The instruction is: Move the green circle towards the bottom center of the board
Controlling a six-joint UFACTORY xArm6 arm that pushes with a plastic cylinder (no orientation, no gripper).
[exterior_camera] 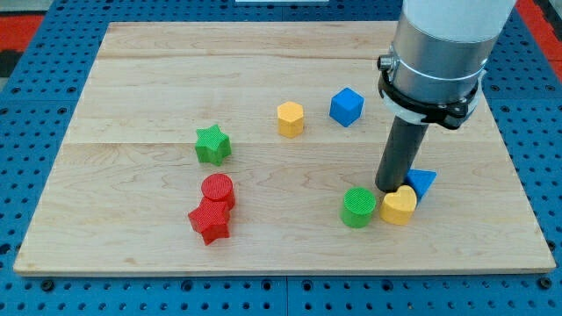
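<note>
My tip (389, 188) sits low on the wooden board (263, 79), right of centre, and there is no claw on me to release or clench: just a bare dark rod under a grey cylinder, grasping nothing. The tip's end is pressed in among three blocks. The green circle (358, 207) is just below and to the view's left of it, touching or very nearly so. The yellow heart (399, 205) sits right beside the circle on the view's right, partly in front of my rod. The blue triangle (422, 183) peeks out behind, just to the view's right.

Further up, the blue cube (347, 106) and the yellow hexagon (290, 118) stand near each other. Over on the view's left, the green star (212, 145) stands alone, and below it the red cylinder (217, 190) touches the red star (209, 221).

The board is pale planked wood, lying on a blue pegboard table (53, 35) dotted with holes; red shows at the top corners.
</note>
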